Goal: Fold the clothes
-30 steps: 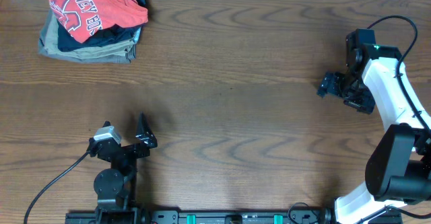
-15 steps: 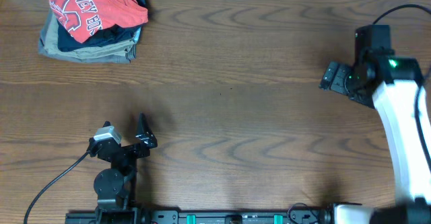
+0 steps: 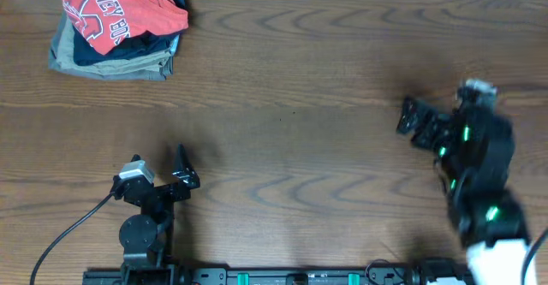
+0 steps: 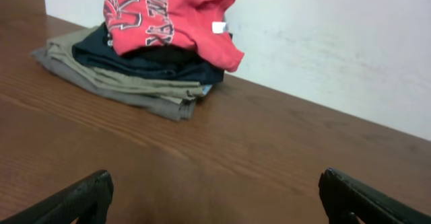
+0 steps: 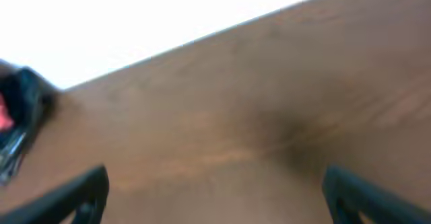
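Reach favours my left claw point(image 3: 184, 172), spread wide: the coral-red cotton T-shirt point(image 3: 120, 7) lies ahead and leftward atop folded navy and khaki garments point(image 3: 111, 58) in the far-left corner; my right claw point(image 3: 411, 121), also wide, is well apart.

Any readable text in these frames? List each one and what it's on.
"NNEY BR": partial white block lettering on the coral-red T-shirt, overhead view; the remaining letters are folded away or cut off.
Small white neck label: too small to read.
Nothing else is legible; the right wrist view is blurred.
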Robot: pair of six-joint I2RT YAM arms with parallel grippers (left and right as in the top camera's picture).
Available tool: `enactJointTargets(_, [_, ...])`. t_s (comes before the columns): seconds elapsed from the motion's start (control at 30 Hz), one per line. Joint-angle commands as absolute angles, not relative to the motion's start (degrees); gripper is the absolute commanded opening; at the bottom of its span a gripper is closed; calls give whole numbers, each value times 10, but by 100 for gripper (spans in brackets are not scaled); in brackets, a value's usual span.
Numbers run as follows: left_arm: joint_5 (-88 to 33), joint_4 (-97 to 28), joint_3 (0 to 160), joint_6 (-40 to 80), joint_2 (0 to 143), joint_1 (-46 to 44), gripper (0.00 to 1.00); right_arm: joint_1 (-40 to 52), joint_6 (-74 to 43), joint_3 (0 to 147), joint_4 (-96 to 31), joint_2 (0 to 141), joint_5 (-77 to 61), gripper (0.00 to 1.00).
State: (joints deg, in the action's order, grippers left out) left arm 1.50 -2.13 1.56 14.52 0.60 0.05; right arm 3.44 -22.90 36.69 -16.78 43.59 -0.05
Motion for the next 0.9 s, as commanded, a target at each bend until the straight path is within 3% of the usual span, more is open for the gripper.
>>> enactJointTargets(0.0, [20,-40,2,136,2,3,98,49,-222,233,-76,319,-52,99])
enactJointTargets(0.1, [20,-40,2,136,2,3,98,56,-222,120,21,195,-58,99])
enactJointTargets(0.3, [20,-40,2,136,2,3,98,51,-220,38,38,67,-45,99])
enactJointTargets(0.63, [20,-40,2,136,2,3,98,30,-189,3,38,9,3,99])
enactJointTargets(0.87, [20,-40,2,136,2,3,98,29,-103,3,-6,3,8,99])
